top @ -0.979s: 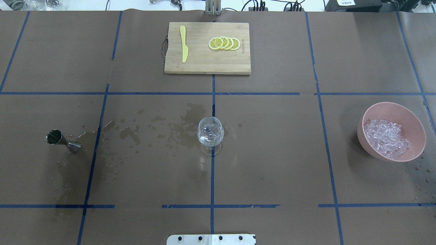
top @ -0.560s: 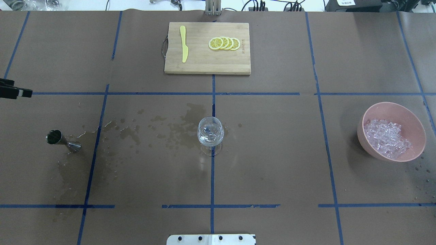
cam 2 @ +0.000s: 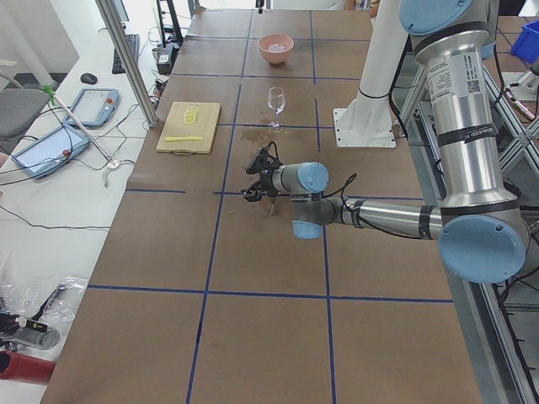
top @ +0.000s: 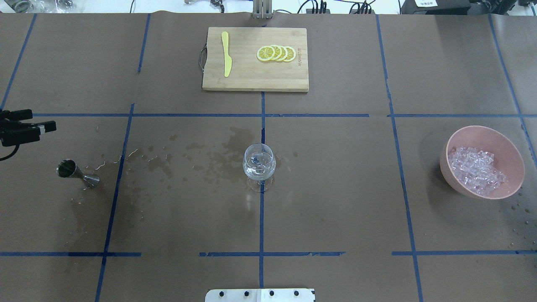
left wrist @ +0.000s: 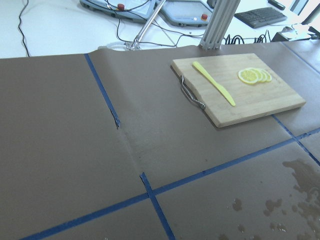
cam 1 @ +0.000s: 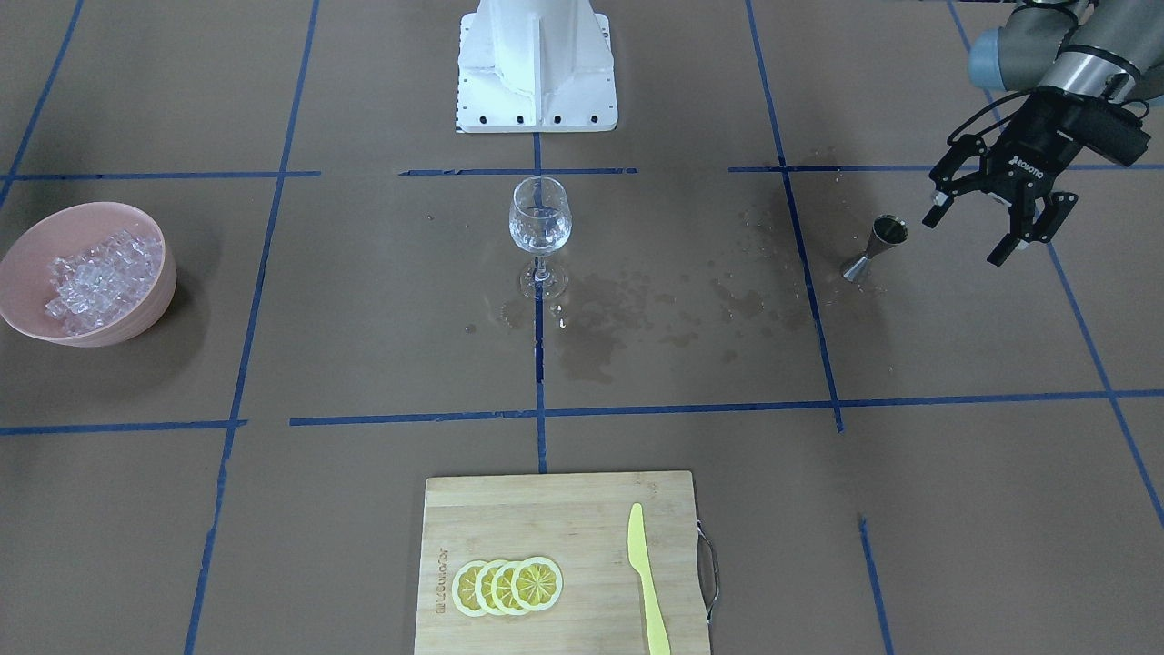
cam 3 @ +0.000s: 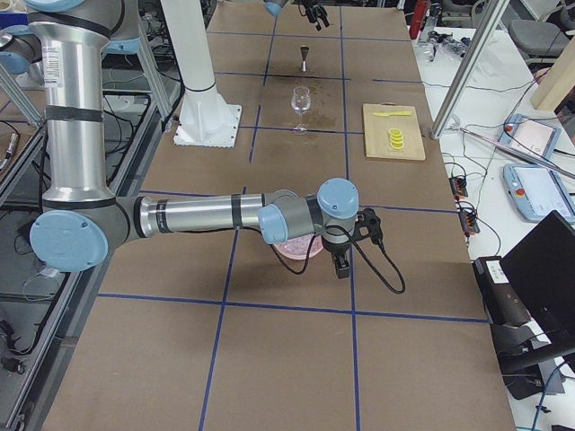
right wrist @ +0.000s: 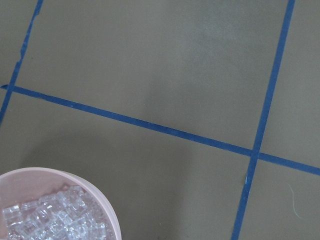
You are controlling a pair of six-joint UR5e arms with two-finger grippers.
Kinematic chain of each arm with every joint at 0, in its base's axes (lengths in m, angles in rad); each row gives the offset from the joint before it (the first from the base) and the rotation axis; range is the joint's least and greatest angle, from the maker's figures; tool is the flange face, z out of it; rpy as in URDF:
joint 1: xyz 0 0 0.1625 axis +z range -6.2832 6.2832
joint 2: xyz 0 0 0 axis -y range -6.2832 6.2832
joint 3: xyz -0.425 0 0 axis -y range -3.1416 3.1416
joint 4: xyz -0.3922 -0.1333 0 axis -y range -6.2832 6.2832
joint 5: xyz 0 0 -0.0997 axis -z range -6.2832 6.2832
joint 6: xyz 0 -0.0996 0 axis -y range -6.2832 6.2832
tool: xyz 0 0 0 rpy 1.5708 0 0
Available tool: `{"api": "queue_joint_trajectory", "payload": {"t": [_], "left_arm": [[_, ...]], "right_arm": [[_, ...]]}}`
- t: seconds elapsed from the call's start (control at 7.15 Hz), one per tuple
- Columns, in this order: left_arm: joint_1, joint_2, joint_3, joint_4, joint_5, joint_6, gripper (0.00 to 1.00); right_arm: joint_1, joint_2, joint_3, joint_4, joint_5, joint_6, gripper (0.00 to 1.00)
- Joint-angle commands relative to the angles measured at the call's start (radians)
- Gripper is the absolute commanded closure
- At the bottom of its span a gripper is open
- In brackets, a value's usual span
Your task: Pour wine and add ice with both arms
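A steel jigger (top: 78, 174) stands at the table's left, also seen in the front view (cam 1: 875, 246). My left gripper (top: 42, 118) is open and empty, in the air just beyond the jigger and apart from it (cam 1: 962, 241). A clear wine glass (top: 259, 165) stands at the table's middle with a little clear content in its bowl. The ice (top: 476, 170) lies heaped in a pink bowl (top: 486, 133) at the right. My right gripper (cam 3: 341, 266) shows only in the two side views, beside the bowl; I cannot tell if it is open. Its wrist view shows the bowl's rim (right wrist: 97, 194).
A wooden cutting board (top: 255, 82) with a yellow knife (top: 226, 53) and lemon slices (top: 277, 53) lies at the far middle. Wet stains (top: 218, 157) spread between jigger and glass. The white pedestal base (cam 1: 536, 64) stands at the robot's side.
My left gripper has come into the overhead view from the left edge and moved right, toward the jigger. The jigger, glass and bowl have not moved.
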Motion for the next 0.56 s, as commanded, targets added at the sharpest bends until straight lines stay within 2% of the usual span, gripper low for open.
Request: {"api": "queue_joint_trajectory", "payload": {"t": [0.0,0.28,0.42], "left_arm": [[0.223,0.082,-0.001,-0.080,0.316,-0.004,0.00],[0.338,0.135,0.000,-0.173,0.445,-0.006,0.00],[0.428,0.136,0.003,-0.174,0.564,-0.014,0.00]], "right_arm": [[-0.005,-0.001,-0.004,0.028,0.021,0.001,0.00],[-0.008,-0.001,-0.004,0.028,0.023,0.001,0.00],[-0.009,-0.001,-0.004,0.028,0.024,0.001,0.00]]}}
